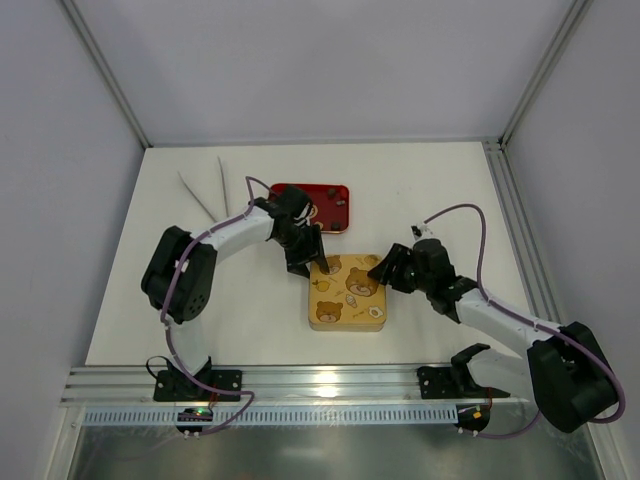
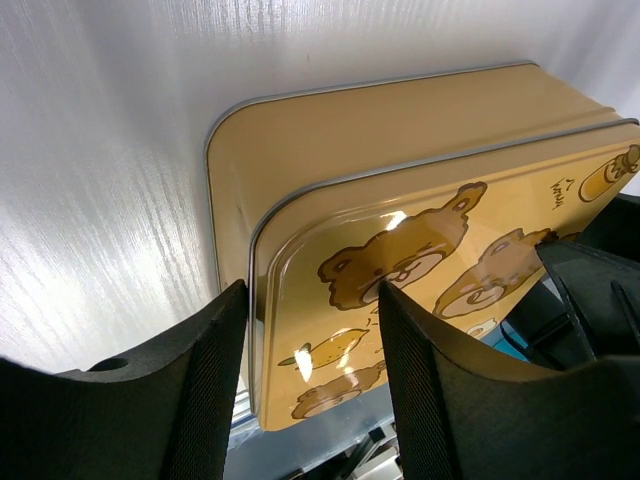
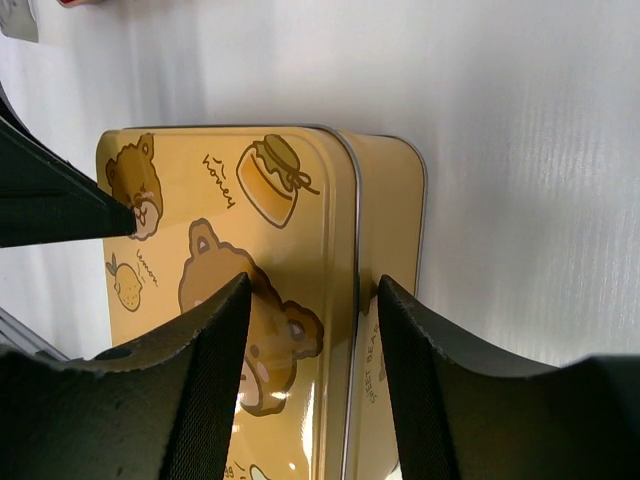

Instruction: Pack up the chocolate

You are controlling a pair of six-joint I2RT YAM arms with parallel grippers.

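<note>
The tin (image 1: 347,293) is sitting closed in the middle of the table (image 1: 450,180), with its bear lid (image 2: 420,250) on. The left hand (image 1: 320,264) is standing at the far left corner. It is half open, one finger over the lid and the other outside the wall, and is clamping nothing. The right hand (image 1: 383,270) is straddling the right edge in the same way, also half open. A few dark chocolate (image 1: 340,200) pieces are lying in the red tray (image 1: 332,192) behind the tin.
</note>
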